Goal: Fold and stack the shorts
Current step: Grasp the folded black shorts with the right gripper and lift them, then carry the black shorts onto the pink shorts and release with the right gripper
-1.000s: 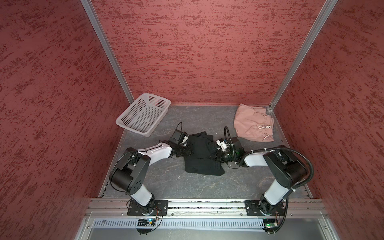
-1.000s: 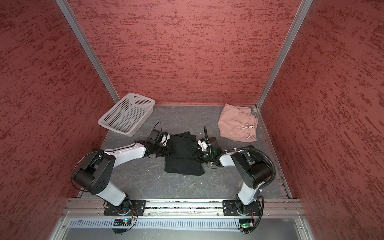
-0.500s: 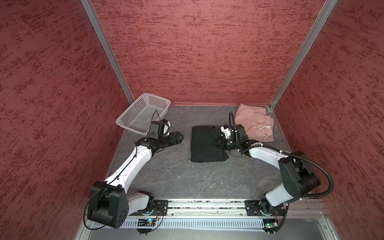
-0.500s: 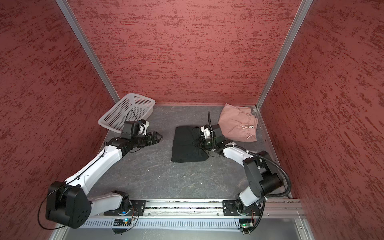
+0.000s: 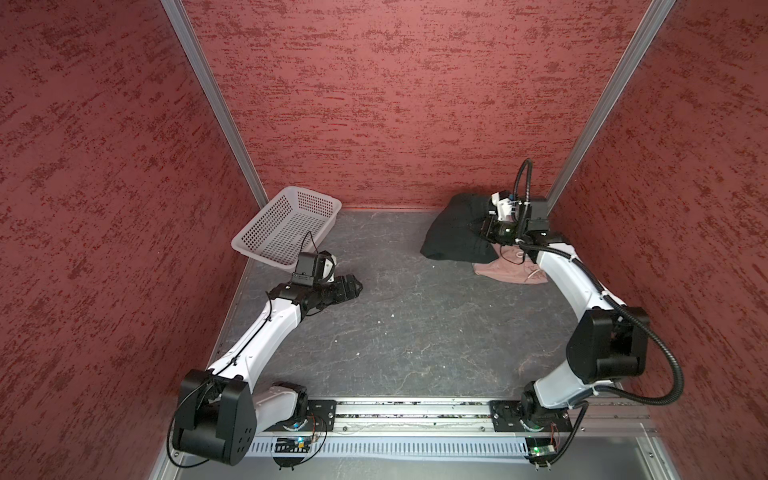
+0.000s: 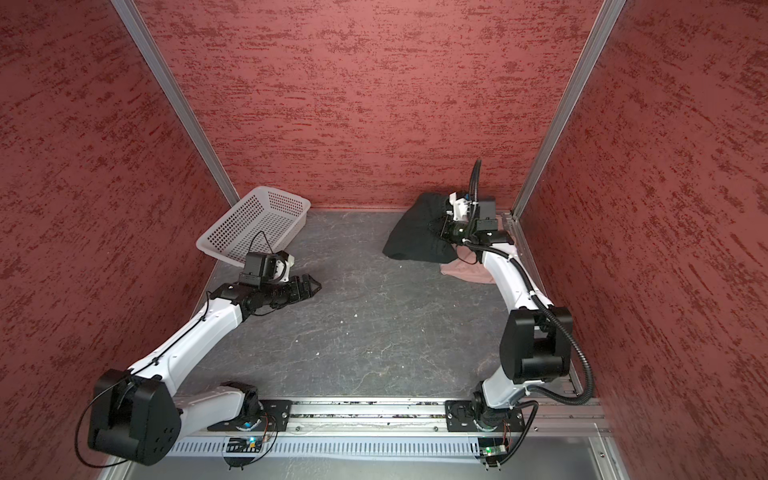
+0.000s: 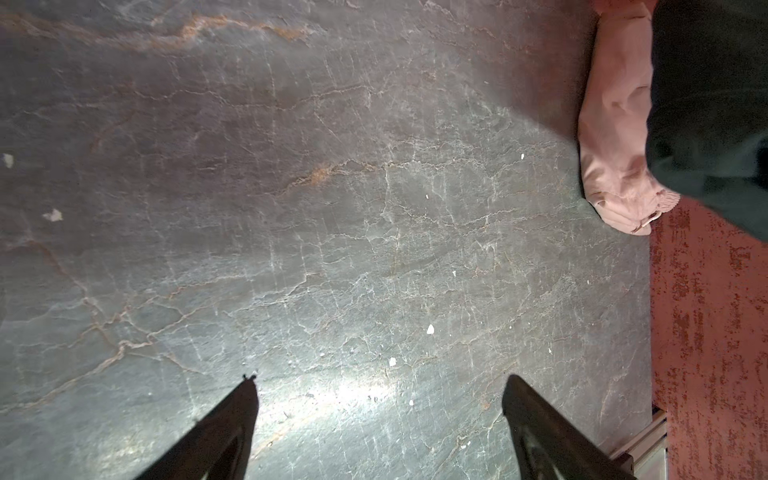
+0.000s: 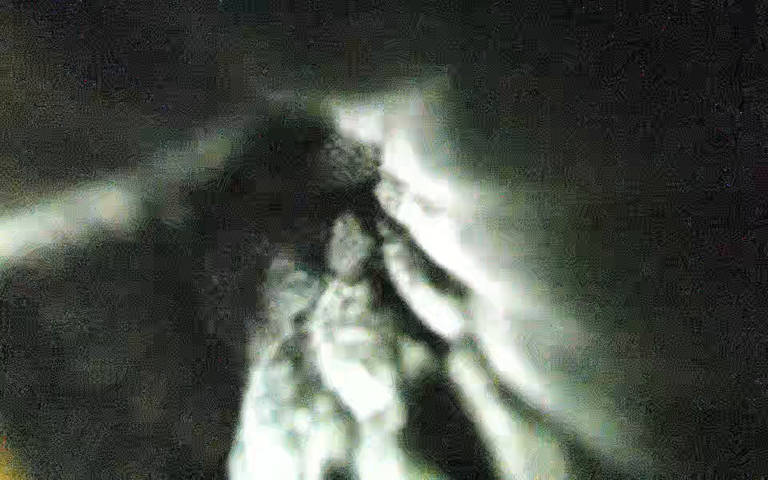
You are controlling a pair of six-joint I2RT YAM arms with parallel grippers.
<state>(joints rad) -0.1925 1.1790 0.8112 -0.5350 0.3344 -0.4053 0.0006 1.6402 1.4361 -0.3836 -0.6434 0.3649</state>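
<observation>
black shorts [image 5: 451, 235] gripped by right end effector [image 5: 478, 226], held up above pink shorts [image 5: 509, 272].

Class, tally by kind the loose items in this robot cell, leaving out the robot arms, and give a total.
Shorts: 2 (black cloth shorts, dusty-pink cloth shorts)
White perforated plastic basket: 1
Total: 3

The black shorts [image 5: 453, 232] are plain and the pink shorts [image 5: 503, 272] a dusty shade with a pale drawstring [image 5: 533, 273]. The basket [image 5: 282, 228] is white with a grid of holes. My table [image 5: 407, 332] is dark grey with pale and rusty veins, its 3 walls [image 5: 395, 104] mottled red, my left gripper [image 5: 355, 286] black.
</observation>
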